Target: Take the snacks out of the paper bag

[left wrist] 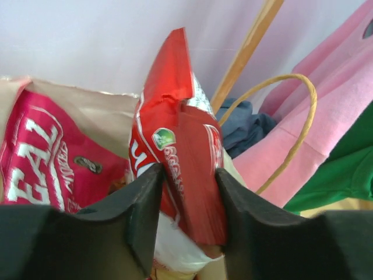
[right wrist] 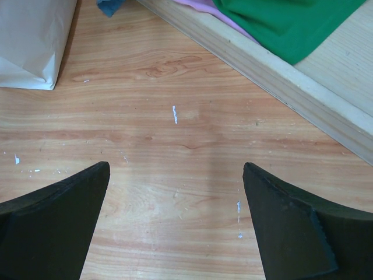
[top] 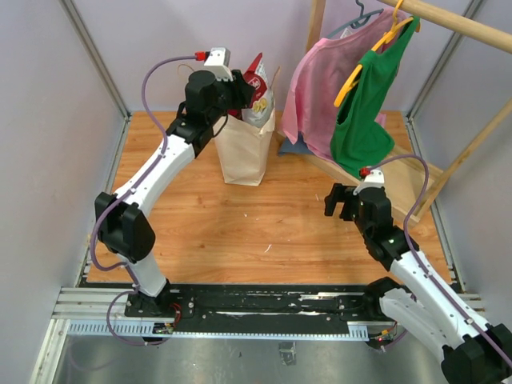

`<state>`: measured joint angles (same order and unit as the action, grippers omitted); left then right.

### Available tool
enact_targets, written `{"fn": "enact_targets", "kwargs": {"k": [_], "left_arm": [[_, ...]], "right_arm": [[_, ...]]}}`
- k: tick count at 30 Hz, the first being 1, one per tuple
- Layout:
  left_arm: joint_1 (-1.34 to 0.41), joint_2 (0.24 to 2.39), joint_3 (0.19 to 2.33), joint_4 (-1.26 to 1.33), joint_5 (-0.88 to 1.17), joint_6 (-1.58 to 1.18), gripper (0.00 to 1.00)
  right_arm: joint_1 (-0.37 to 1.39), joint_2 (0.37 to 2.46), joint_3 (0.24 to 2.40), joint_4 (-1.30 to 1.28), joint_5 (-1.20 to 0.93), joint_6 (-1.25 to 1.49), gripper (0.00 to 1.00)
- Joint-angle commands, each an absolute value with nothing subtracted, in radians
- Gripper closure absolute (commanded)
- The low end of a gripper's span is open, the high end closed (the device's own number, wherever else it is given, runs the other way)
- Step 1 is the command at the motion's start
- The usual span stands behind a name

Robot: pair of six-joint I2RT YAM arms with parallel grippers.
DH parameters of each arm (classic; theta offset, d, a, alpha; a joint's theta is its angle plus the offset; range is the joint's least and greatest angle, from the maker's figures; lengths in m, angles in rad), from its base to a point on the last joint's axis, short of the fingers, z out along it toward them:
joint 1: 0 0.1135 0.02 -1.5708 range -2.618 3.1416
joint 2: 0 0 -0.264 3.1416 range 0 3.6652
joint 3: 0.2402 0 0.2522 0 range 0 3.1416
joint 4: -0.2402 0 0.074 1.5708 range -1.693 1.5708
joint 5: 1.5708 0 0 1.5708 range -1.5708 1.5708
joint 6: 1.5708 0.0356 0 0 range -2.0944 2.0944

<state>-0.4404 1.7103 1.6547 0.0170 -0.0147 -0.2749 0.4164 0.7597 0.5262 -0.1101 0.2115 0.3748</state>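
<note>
Left end effector (left wrist: 187, 175) pinches glossy red-white snack packet (left wrist: 175, 116) in tan paper bag (top: 244, 156); lift it clear next. Right end effector (right wrist: 175, 169) gapes.

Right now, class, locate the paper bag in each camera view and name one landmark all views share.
Top external: paper bag stands upper centre.
Left wrist: its tan inner wall shows upper left, behind the red snack packet.
Right wrist: its bottom corner fills the top left.
Shared landmark: the green shirt, right of the bag in all three.
</note>
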Motion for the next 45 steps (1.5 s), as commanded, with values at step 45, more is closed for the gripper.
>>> {"fn": "enact_targets", "kwargs": {"k": [45], "left_arm": [[-0.285, 1.317, 2.004, -0.135, -0.152, -0.100, 0.99]], "right_arm": [[0.428, 0.752, 0.487, -0.105, 0.190, 0.362, 0.02]]}}
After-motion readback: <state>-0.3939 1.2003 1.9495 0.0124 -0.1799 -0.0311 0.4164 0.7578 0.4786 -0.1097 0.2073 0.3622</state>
